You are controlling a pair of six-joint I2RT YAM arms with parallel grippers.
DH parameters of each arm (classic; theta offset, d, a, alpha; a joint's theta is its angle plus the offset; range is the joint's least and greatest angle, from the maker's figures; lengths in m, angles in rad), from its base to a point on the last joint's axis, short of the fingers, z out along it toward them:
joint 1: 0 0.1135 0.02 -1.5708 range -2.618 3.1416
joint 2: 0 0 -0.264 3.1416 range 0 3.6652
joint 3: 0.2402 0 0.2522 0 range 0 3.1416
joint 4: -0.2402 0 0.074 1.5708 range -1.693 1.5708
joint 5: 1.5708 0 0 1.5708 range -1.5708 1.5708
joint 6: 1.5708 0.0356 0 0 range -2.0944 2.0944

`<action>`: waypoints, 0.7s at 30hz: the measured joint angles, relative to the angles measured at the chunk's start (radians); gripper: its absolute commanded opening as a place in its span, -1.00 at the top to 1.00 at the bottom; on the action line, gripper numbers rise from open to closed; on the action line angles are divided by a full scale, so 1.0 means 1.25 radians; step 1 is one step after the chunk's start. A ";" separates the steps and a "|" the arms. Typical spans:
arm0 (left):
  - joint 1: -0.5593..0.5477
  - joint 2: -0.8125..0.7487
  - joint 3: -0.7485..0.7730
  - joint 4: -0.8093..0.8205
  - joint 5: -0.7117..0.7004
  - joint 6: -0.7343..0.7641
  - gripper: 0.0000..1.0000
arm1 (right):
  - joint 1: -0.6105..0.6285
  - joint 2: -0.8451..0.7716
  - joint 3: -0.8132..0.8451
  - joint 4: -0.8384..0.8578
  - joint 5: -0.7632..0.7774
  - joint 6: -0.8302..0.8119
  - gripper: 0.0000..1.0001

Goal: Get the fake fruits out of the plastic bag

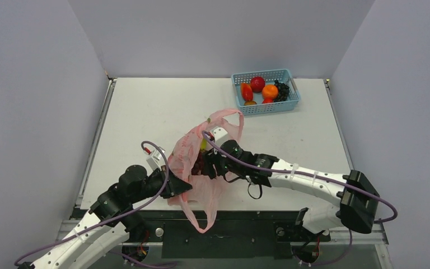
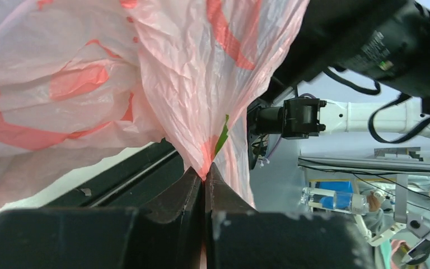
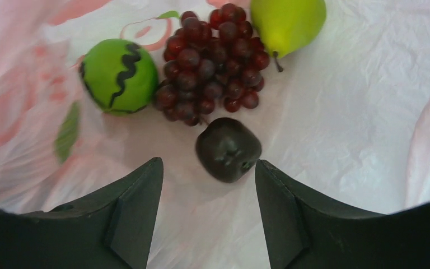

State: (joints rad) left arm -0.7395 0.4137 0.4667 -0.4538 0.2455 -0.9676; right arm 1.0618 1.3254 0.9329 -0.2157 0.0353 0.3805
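left gripper: clamped shut on the pink bag | right gripper: open, inside the bag | dark fruit: sitting right between its tips | grapes, watermelon, pear: just behind it, all still bagged

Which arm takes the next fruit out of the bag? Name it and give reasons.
Right. The right hand is inside the plastic bag, open, with the small dark fruit lying just ahead of it. The left hand is shut on a pinch of the bag, holding it.

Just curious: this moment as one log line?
left pincer: shut on plastic bag | right pincer: open inside it, at dark fruit
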 measured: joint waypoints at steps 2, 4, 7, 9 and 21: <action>0.000 -0.004 -0.002 -0.010 0.005 -0.036 1.00 | -0.022 0.037 -0.001 0.024 -0.008 -0.003 -0.20; 0.000 -0.022 -0.014 -0.010 0.012 -0.080 1.00 | -0.032 0.061 -0.002 0.049 -0.018 -0.003 -0.24; 0.000 -0.060 -0.029 -0.029 0.015 -0.126 1.00 | -0.034 0.086 -0.003 0.076 -0.030 0.006 -0.29; 0.000 -0.090 -0.029 -0.058 0.013 -0.145 1.00 | -0.035 0.098 -0.004 0.092 -0.041 0.015 -0.30; 0.001 -0.200 -0.027 -0.209 -0.027 -0.218 1.00 | -0.039 0.120 -0.075 0.124 -0.070 -0.014 -0.33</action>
State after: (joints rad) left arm -0.7387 0.1635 0.4328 -0.7147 0.2115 -1.2404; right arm 1.0130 1.4754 0.8394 -0.0608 -0.0521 0.3630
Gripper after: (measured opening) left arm 0.004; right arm 0.657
